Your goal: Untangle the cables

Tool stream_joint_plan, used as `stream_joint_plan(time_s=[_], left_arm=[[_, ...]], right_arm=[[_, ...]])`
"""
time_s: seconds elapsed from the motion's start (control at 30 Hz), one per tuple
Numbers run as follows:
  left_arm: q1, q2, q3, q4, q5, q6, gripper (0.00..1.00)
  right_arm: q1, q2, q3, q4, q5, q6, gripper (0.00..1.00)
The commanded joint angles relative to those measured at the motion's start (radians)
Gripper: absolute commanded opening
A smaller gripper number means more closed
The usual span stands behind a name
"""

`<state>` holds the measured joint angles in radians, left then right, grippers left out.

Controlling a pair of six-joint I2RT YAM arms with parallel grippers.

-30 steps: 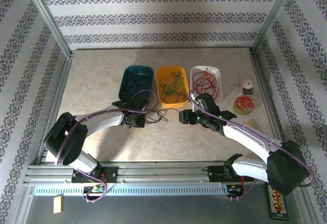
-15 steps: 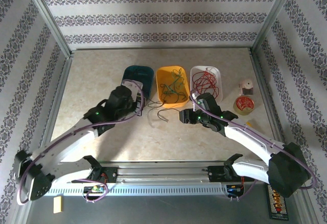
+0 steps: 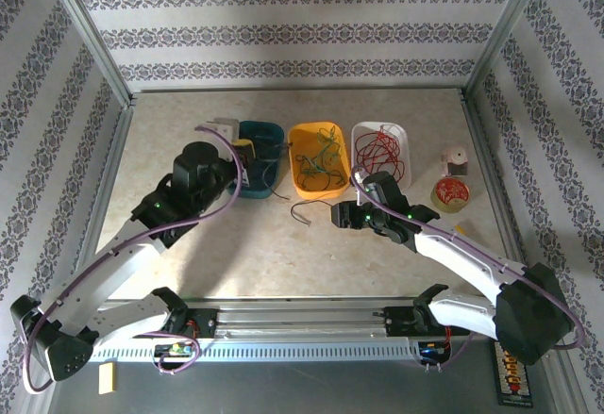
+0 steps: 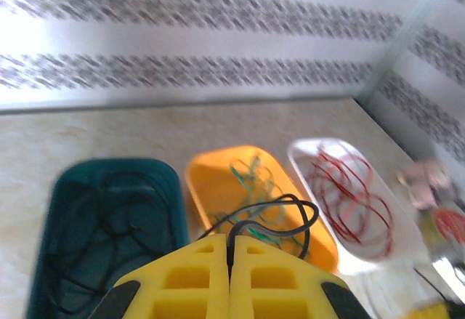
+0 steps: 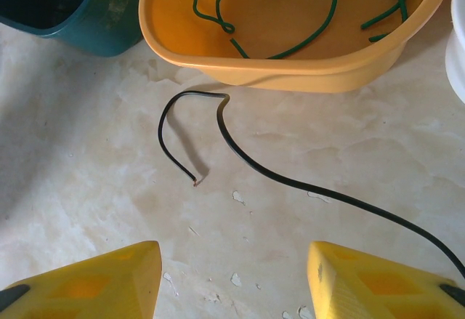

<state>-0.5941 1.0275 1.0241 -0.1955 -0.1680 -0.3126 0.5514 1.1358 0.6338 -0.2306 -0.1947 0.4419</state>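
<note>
Your left arm (image 3: 123, 254) runs from the lower left corner of the top view up toward the middle, wrist lifted, with the left gripper (image 3: 245, 161) over the near end of the teal bin (image 3: 264, 127). In its wrist view the yellow fingers (image 4: 189, 275) are pressed flat together, and a black cable loop (image 4: 294, 206) is pinched in the seam, curling up in front of the orange bin (image 4: 214, 188).

Your right arm (image 3: 462, 254) reaches from the lower right to mid-frame, low over the surface. The right gripper (image 5: 229, 279) stands roughly half apart and holds nothing. Just ahead of it a loose black cable (image 5: 218, 115) lies on the table, its hooked end near the orange bin's wall. You cannot tell whether it is the same wire as the pinched one.

The table (image 3: 179, 131) is beige and marbled, chipped in spots, inside a metal-framed booth with striped patterned wallpaper (image 3: 283, 32).

The teal bin holds black cables (image 4: 102, 217), the orange bin green cables (image 3: 316, 164), and the white bin (image 3: 380, 128) red cables (image 3: 382, 155). A reel of red wire (image 3: 451, 190) sits at the right, beside the white bin.
</note>
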Motion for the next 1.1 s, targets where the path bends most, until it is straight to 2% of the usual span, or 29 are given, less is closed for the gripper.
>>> stream_joint_plan(time_s=[0.0,0.13,0.3,0.4,0.53,0.57,0.6,0.67,0.7,0.77,0.83,0.93,1.0,1.07], left_arm=[[0.066,0.017,0.022,0.055,-0.09,0.002,0.0],[0.145,0.058,0.006,0.111,-0.073,-0.013,0.0],[0.229,0.195,-0.005,0.188,-0.059,-0.002,0.0],[0.277,0.311,0.0,0.22,-0.022,-0.041,0.0],[0.284,0.436,0.033,0.221,0.084,-0.002,0.0],[0.283,0.458,0.044,0.209,0.109,-0.001,0.05],[0.281,0.469,0.057,0.186,0.125,0.0,0.2],[0.263,0.46,0.056,0.176,0.118,0.041,0.62],[0.238,0.444,0.045,0.182,0.097,0.079,0.76],[0.171,0.417,0.032,0.189,0.069,0.18,0.92],[0.095,0.396,0.023,0.181,0.064,0.261,0.95],[0.009,0.386,0.002,0.16,0.165,0.332,0.96],[-0.026,0.394,-0.008,0.141,0.205,0.323,0.96],[-0.036,0.395,-0.036,0.166,0.198,0.272,0.96]], right_arm=[[-0.007,-0.004,0.009,0.01,0.008,0.001,0.56],[-0.006,-0.008,0.001,0.011,0.008,0.003,0.56],[-0.005,-0.017,0.001,0.008,0.009,0.003,0.56],[-0.005,-0.021,0.004,0.004,0.012,0.004,0.56],[-0.006,-0.029,0.002,-0.002,0.019,0.005,0.56],[-0.005,-0.033,-0.001,-0.004,0.024,0.006,0.56],[-0.007,-0.039,-0.004,-0.004,0.029,0.008,0.56],[-0.009,-0.05,-0.014,-0.003,0.045,0.018,0.56],[-0.012,-0.054,-0.021,0.001,0.049,0.025,0.56],[-0.034,-0.062,-0.033,0.009,0.049,0.04,0.56],[-0.066,-0.066,-0.044,0.012,0.046,0.07,0.56],[-0.124,-0.06,-0.056,0.024,0.005,0.094,0.56],[-0.141,-0.034,-0.048,0.01,-0.012,0.069,0.57],[-0.142,0.004,-0.028,-0.019,-0.022,0.037,0.59]])
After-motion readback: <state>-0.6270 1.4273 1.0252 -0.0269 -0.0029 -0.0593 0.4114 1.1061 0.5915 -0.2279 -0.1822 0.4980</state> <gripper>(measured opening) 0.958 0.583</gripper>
